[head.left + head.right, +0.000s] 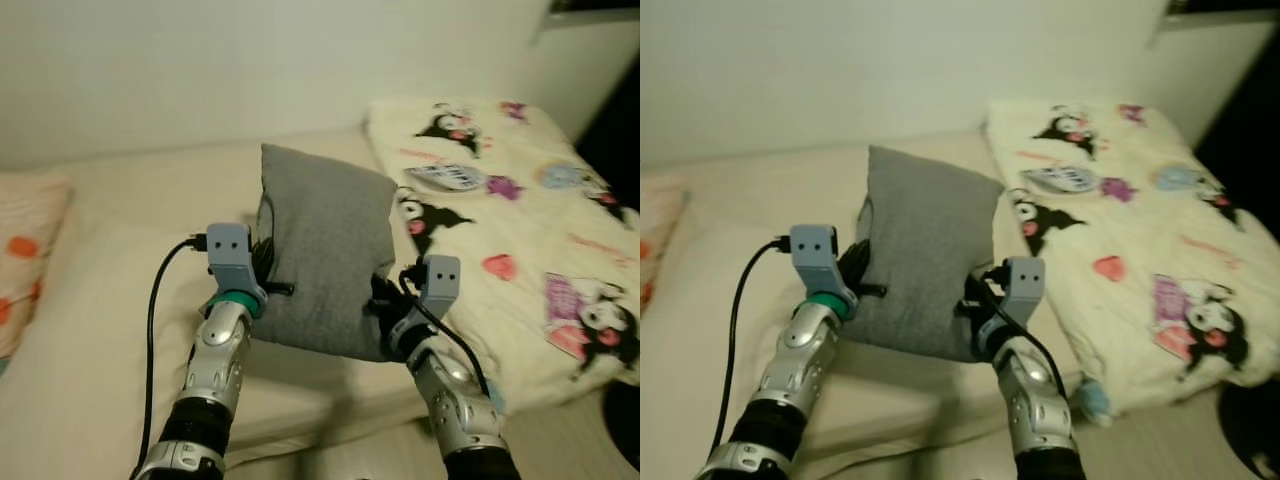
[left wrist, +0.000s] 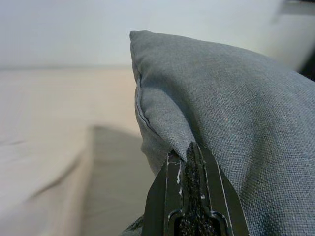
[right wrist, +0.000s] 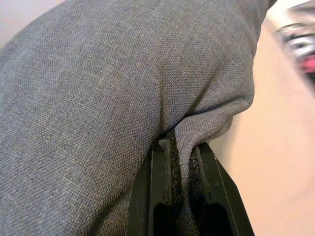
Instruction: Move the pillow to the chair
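The left gripper [image 2: 189, 162] has its two black fingers pressed together on a pinch of fabric at the left edge of the grey pillow [image 1: 325, 255], the cloth puckering where the tips bite near a seam. The right gripper [image 3: 179, 147] is likewise clamped on the pillow: a fold of the grey weave is drawn down between its fingers at the lower right corner. Held between the two arms, the pillow stands nearly upright above the bed [image 1: 110, 330], its long axis running up and down with a slight lean, one top corner pointing up toward the pale wall [image 1: 250, 60] and its broad face turned to the camera. Its lower edge looks just clear of the cream sheet or barely brushing it; the head views are too soft to say which. A black cable [image 1: 152, 330] loops along the left arm. To the robot's right, a cream blanket printed with cartoon figures [image 1: 520, 220] is spread over the bed beside the pillow, and at the far left lies a pale cushion with orange patches [image 1: 25, 250].
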Motion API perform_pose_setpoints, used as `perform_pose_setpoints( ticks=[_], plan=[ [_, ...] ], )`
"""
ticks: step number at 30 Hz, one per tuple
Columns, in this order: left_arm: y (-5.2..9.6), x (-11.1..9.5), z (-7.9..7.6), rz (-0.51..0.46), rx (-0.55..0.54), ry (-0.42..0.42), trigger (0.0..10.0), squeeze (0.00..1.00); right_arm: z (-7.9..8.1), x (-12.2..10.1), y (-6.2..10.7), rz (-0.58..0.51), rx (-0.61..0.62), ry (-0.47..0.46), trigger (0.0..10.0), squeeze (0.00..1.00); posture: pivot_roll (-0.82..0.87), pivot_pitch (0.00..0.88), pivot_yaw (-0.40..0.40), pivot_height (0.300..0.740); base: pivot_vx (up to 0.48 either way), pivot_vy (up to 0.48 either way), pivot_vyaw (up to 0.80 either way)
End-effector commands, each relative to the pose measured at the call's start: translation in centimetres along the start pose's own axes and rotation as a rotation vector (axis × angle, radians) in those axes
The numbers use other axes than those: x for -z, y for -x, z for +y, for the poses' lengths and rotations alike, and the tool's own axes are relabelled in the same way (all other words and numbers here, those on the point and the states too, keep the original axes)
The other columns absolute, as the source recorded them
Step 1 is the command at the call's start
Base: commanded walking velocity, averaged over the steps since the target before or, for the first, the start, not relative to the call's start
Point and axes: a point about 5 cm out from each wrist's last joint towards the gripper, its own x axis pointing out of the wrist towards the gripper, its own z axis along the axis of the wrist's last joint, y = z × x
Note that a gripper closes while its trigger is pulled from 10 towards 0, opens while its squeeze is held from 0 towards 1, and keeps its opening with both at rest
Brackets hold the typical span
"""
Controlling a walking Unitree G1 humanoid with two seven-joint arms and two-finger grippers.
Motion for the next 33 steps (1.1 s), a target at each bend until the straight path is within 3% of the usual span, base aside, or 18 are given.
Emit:
perform_pose_setpoints(
  ticks=[1, 9, 20, 33],
  plan=[
    [-0.4, -0.7, -1.2, -0.038, 0.052, -0.036, 10.0, 0.00, 0.6, -0.1, -0.1, -0.012, -0.028, -0.011, 10.0, 0.00, 0.03, 0.000, 0.025, 0.740, 0.000, 0.000, -0.80],
    [-0.4, -0.3, -1.1, -0.013, 0.028, -0.022, 10.0, 0.00, 0.4, 0.0, -0.2, 0.006, -0.025, -0.004, 10.0, 0.00, 0.03, 0.000, 0.031, 0.740, 0.000, 0.000, -0.80],
    [0.0, 1.0, 0.0, 0.067, 0.007, -0.107, 10.0, 0.00, -1.6, 0.5, 0.5, 0.027, 0.122, 0.020, 10.0, 0.00, -0.02, 0.000, 0.061, 0.740, 0.000, 0.000, -0.80],
    [-0.2, 1.4, -1.1, 0.081, 0.019, -0.088, 10.0, 0.00, -2.0, 0.4, 0.6, 0.023, 0.133, 0.026, 10.0, 0.00, -0.03, 0.000, 0.054, 0.740, 0.000, 0.000, -0.80]
  ],
)
